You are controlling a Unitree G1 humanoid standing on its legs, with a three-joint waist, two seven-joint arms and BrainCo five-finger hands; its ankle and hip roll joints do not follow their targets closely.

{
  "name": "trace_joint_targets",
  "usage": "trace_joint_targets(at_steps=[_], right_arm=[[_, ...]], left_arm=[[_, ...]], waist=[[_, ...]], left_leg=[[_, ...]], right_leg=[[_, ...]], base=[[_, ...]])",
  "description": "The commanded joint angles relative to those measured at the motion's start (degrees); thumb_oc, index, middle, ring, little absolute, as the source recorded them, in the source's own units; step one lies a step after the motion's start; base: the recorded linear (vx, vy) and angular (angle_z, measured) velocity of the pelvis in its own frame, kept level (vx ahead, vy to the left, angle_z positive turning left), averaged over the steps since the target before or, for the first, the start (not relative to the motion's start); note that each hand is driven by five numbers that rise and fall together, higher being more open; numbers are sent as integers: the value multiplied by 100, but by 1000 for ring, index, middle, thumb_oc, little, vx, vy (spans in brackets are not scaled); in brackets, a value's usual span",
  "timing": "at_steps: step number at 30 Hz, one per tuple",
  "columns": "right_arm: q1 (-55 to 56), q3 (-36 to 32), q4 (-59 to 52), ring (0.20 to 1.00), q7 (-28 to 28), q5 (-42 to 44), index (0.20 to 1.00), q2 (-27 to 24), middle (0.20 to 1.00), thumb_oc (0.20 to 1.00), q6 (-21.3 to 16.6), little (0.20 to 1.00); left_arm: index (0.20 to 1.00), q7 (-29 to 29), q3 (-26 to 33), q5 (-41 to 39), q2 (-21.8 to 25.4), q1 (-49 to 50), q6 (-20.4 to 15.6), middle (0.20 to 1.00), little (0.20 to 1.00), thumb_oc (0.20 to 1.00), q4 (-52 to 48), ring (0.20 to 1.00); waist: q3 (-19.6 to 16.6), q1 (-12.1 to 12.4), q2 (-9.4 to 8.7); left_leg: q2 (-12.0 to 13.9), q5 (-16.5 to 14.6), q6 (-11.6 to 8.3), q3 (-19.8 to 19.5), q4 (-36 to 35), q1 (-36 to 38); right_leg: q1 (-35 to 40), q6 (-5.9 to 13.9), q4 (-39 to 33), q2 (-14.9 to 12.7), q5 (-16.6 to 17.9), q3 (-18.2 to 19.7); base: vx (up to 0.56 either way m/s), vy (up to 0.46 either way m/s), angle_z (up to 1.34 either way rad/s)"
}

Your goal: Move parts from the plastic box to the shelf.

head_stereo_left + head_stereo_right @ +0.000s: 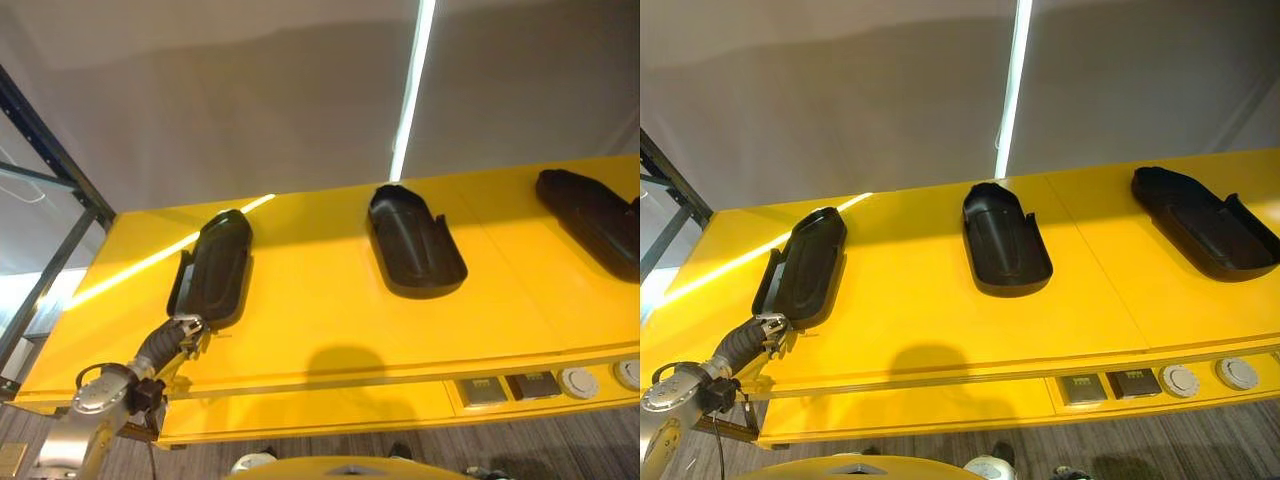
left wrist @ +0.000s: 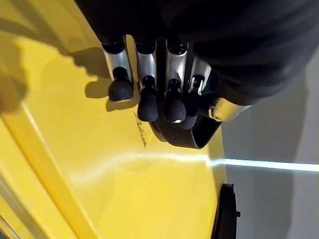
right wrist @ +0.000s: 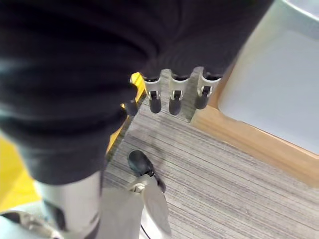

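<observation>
Left robot hand (image 1: pixel 183 331) at near end of leftmost black part (image 1: pixel 213 268) on yellow shelf (image 1: pixel 320 320); two more parts (image 1: pixel 413 241) farther right. Left wrist view: fingers (image 2: pixel 148 102) relaxed, tips against part's edge. Right wrist view: right robot hand (image 3: pixel 169 92) loosely uncurled over floor (image 3: pixel 224 169), holding nothing.

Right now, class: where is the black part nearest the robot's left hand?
In the left eye view, the leftmost black part lies on the yellow shelf, left of the middle part, the left hand at its near end.
</observation>
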Motion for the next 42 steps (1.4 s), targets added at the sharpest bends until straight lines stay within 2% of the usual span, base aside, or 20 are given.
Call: trace_joint_targets(at_steps=[1, 8, 9, 11, 12, 13, 19, 22, 25, 28, 29, 30, 31, 34, 35, 36, 40, 42], right_arm=[[-343, 127, -4, 1000, -1, -31, 1000, -3, 1000, 1000, 29, 1000], [-365, 131, 20, 1000, -3, -80, 1000, 8, 1000, 1000, 20, 1000], [-381, 134, 65, 1000, -21, -84, 1000, 23, 1000, 1000, -1, 1000], [-397, 138, 103, 1000, -36, -108, 1000, 35, 1000, 1000, -24, 1000], [-420, 145, 146, 1000, -43, -130, 1000, 40, 1000, 1000, -50, 1000], [-443, 160, 207, 1000, -66, -141, 1000, 50, 1000, 1000, -84, 1000], [-530, 237, 320, 1000, -62, -146, 1000, 48, 1000, 1000, -132, 1000], [-582, 322, 374, 1000, -65, -155, 1000, 67, 1000, 1000, -135, 1000], [-653, 378, 463, 1000, -62, -206, 1000, 104, 1000, 1000, -169, 1000], [-684, 445, 426, 1000, -44, -200, 1000, 116, 1000, 1000, -122, 1000], [-706, 505, 394, 1000, -27, -188, 1000, 142, 1000, 1000, -71, 1000], [-707, 510, 393, 1000, -28, -185, 1000, 146, 1000, 1000, -68, 1000], [-717, 581, 397, 1000, -56, -177, 1000, 188, 1000, 1000, -56, 1000], [-812, 692, 538, 1000, -100, -199, 1000, 253, 1000, 1000, -121, 1000], [-873, 783, 597, 1000, -129, -180, 1000, 302, 1000, 1000, -120, 1000], [-891, 802, 614, 1000, -139, -167, 1000, 313, 1000, 1000, -120, 1000], [-997, 956, 674, 1000, -148, -40, 1000, 375, 1000, 1000, -90, 1000], [-1003, 1006, 668, 1000, -153, 47, 1000, 389, 1000, 1000, -72, 1000]], left_arm=[[200, 29, 114, -144, 68, -420, -288, 200, 200, 200, -55, 200], [200, -331, 94, -357, 66, -466, -359, 200, 200, 200, -254, 200], [200, -685, 70, -562, 63, -510, -430, 200, 200, 200, -528, 200], [200, -1047, 69, -627, 92, -533, -439, 200, 200, 200, -718, 200], [702, -1335, 61, -608, 130, -559, -391, 702, 702, 702, -931, 702], [1000, -1575, 31, -597, 211, -594, -394, 1000, 1000, 1000, -1044, 1000], [1000, -2239, -181, -875, 390, -792, -430, 1000, 1000, 1000, -1355, 1000], [1000, -2506, -445, -1343, 364, -950, -186, 1000, 1000, 1000, -1579, 1000], [1000, -2430, -775, -1628, 246, -1085, 3, 1000, 1000, 1000, -1579, 1000], [1000, -2269, -978, -1615, 143, -1162, -141, 1000, 1000, 1000, -1497, 1000], [1000, -1986, -1168, -1555, 57, -1242, -452, 1000, 1000, 1000, -1402, 1000], [1000, -1964, -1193, -1552, 45, -1260, -496, 1000, 1000, 1000, -1385, 1000], [1000, -1895, -1392, -1559, -96, -1456, -830, 1000, 1000, 1000, -1303, 1000], [1000, -1972, -1775, -1731, -393, -1826, -946, 1000, 1000, 1000, -1309, 1000], [1000, -1887, -2033, -1539, -511, -2014, -1108, 1000, 1000, 1000, -1258, 1000], [1000, -1943, -2115, -1481, -552, -2079, -1125, 1000, 1000, 1000, -1228, 1000], [1000, -1555, -2702, -1277, -728, -2456, -1308, 1000, 1000, 1000, -1048, 1000], [1000, -1007, -2924, -1066, -829, -2658, -1793, 1000, 1000, 1000, -921, 1000]], waist=[[451, -58, -125], [447, -60, -120], [441, -51, -116], [434, -44, -110], [418, -33, -104], [406, -29, -89], [365, -53, -83], [335, -91, -87], [323, -139, -99], [310, -172, -113], [305, -206, -136], [305, -207, -137], [301, -245, -170], [298, -301, -221], [292, -351, -255], [292, -361, -262], [273, -484, -337], [260, -551, -368]], left_leg=[[-263, -376, 360, 55, 40, 287], [-266, -380, 365, 66, 42, 293], [-275, -391, 375, 63, 42, 299], [-275, -390, 376, 68, 44, 299], [-279, -389, 375, 68, 41, 300], [-283, -390, 375, 71, 38, 304], [-286, -395, 374, 95, 35, 313], [-277, -399, 373, 125, 31, 337], [-270, -404, 373, 142, 25, 361], [-265, -416, 377, 162, 22, 371], [-254, -418, 376, 166, 22, 379], [-253, -419, 377, 167, 21, 381], [-243, -435, 390, 180, 16, 397], [-230, -451, 403, 203, 6, 421], [-222, -462, 406, 236, -1, 442], [-219, -465, 405, 245, -3, 450], [-188, -477, 387, 331, -4, 476], [-175, -484, 390, 372, -4, 488]], right_leg=[[592, 173, 58, -20, -619, -223], [590, 176, 59, -26, -613, -226], [601, 175, 58, -26, -615, -235], [604, 178, 58, -32, -612, -245], [605, 188, 55, -34, -602, -249], [606, 198, 56, -36, -596, -255], [608, 215, 53, -26, -597, -235], [615, 234, 49, -21, -587, -219], [616, 243, 48, -8, -577, -190], [612, 248, 45, 0, -582, -166], [605, 245, 49, 15, -578, -139], [605, 245, 49, 16, -578, -136], [609, 231, 46, 30, -580, -108], [608, 213, 39, 50, -564, -55], [608, 214, 35, 59, -549, -29], [609, 214, 33, 62, -545, -19], [589, 233, 30, 88, -538, 62], [576, 235, 26, 104, -532, 111]], base=[[0, 0, 0], [0, 0, 0], [0, 0, 0], [0, 0, 0], [0, 0, 0], [0, 0, 0], [0, 0, 0], [0, 0, 0], [0, 0, 0], [-6, -5, -2], [-15, -14, -6], [-24, -26, -5], [0, 0, 0], [-12, -15, -3], [-11, -22, -5], [-9, -30, -6], [-7, -23, -12], [-3, -30, -10]])
